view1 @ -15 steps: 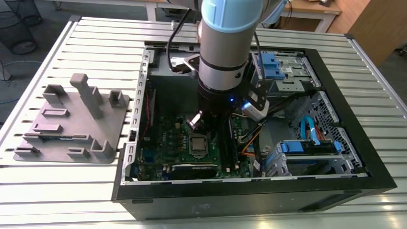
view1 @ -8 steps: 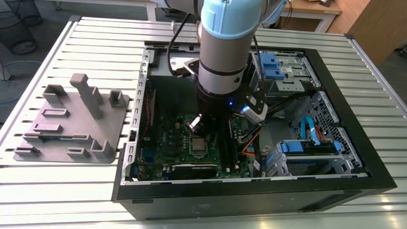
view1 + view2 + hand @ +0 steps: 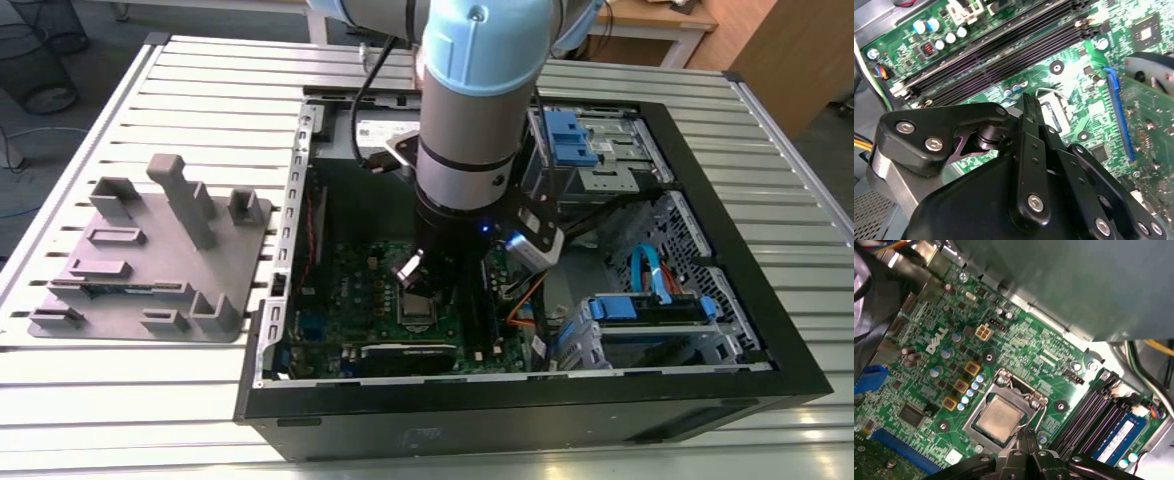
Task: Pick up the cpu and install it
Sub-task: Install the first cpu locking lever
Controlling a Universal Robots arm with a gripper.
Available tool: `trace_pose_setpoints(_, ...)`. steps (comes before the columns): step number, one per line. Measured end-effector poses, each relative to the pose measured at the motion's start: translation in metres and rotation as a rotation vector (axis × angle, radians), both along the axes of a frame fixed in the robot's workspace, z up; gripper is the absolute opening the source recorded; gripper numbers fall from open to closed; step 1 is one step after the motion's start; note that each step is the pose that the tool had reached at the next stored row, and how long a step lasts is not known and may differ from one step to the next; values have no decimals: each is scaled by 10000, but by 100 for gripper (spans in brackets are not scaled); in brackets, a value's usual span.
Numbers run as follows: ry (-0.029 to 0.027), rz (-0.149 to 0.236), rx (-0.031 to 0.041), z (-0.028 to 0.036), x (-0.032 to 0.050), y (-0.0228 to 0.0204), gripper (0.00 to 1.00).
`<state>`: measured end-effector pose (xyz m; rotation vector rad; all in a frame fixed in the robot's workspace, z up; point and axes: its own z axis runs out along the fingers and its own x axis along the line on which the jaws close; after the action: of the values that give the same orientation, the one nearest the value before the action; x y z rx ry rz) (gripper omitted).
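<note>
The cpu [image 3: 1000, 418] lies flat in the socket [image 3: 1006, 410] on the motherboard [image 3: 1019, 347], inside the open computer case [image 3: 747, 300] on the worktop [image 3: 200, 80]. The gripper [image 3: 1026, 437] hangs directly over the socket's edge, fingertips drawn together and holding nothing. In the exterior view the arm [image 3: 467, 150] hides the socket. The grey fixture [image 3: 147, 260] sits at the exterior view's left.

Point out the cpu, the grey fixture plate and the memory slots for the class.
cpu [image 3: 1000, 419]: first wrist view, middle of its silver top, lying in the socket.
grey fixture plate [image 3: 150, 262]: exterior view, its flat base.
memory slots [image 3: 1004, 55]: second wrist view, along the black slots.
</note>
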<state>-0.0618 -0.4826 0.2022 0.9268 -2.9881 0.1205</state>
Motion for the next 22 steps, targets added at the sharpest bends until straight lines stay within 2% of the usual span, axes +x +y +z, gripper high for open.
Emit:
trace_pose_setpoints(3,0,-19,1,-15,3,-26,11)
trace_pose_setpoints(9,0,-50,1,-85,9,-73,11)
trace_pose_setpoints(13,0,-66,1,-103,9,-106,11)
trace_pose_setpoints(22,-1,-72,-1,-147,46,-145,11)
